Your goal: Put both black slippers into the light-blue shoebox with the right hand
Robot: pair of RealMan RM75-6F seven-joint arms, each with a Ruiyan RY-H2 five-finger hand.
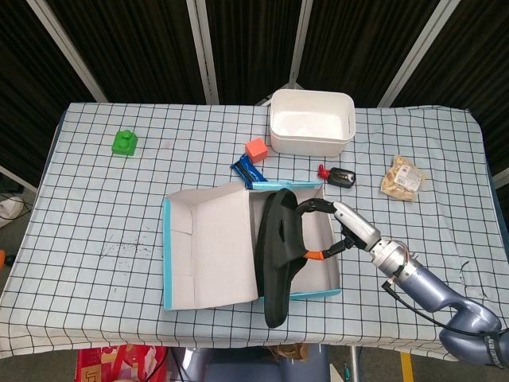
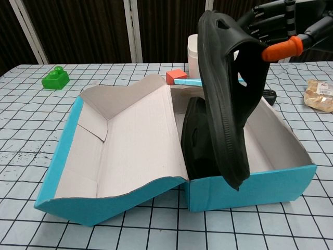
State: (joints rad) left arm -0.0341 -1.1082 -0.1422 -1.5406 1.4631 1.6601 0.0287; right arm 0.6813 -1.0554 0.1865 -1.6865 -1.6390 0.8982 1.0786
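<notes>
The light-blue shoebox (image 1: 172,263) (image 2: 250,187) lies open mid-table, its lid flap folded out to the left. One black slipper (image 2: 196,140) lies inside it along the left side, mostly hidden in the head view. My right hand (image 1: 338,227) (image 2: 278,31) holds the second black slipper (image 1: 278,255) (image 2: 226,104) by its strap, hanging it on edge above the box, over the first slipper, its heel end reaching past the box's front wall. The left hand is not visible in either view.
A white bin (image 1: 311,121) (image 2: 227,52) stands behind the box. An orange block (image 1: 255,148), a blue wrapper (image 1: 247,171) and a small black-and-red object (image 1: 340,176) lie between them. A snack bag (image 1: 404,177) sits to the right, a green block (image 1: 124,142) far left.
</notes>
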